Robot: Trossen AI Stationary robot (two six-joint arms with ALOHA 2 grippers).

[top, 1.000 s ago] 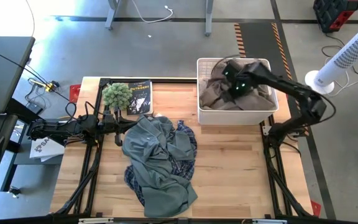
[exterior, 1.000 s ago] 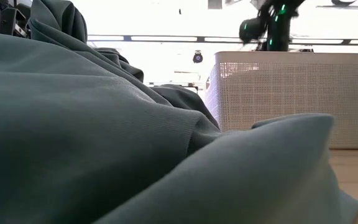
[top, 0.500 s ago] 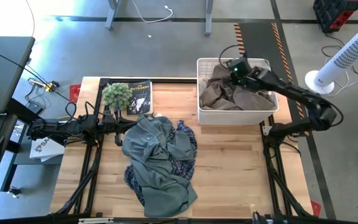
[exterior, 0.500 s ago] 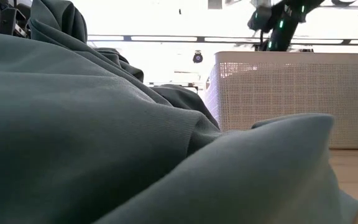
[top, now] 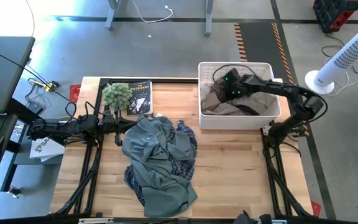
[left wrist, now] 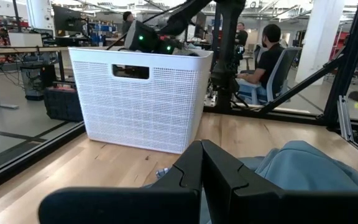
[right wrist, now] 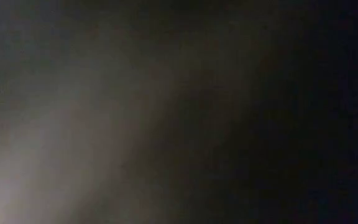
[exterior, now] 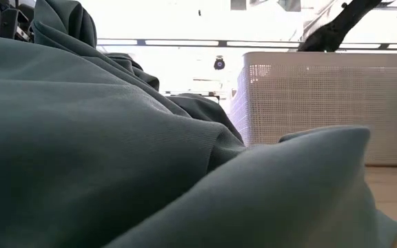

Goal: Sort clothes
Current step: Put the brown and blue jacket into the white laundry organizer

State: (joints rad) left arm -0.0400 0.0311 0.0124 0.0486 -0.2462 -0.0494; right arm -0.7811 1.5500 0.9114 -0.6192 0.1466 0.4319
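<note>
A grey-blue garment lies crumpled on the table's middle, filling the low view. The navy-and-white plaid shirt lies under it, showing at its edges. A tan-khaki garment lies in the white basket at the far right. The thin white garment does not show. My right gripper reaches down into the basket among the tan cloth; its wrist view is dark. My left gripper is shut and empty, low by the grey-blue garment's left edge.
A green fuzzy plant and a book sit at the far left. Bare wood lies in front of the basket. A white fan stands off the table's right. People sit in the room beyond.
My right gripper has risen toward the basket's far rim, then gone back down into the basket, ending a little toward the table's left. The basket has slid a little toward the table's right and near edges.
</note>
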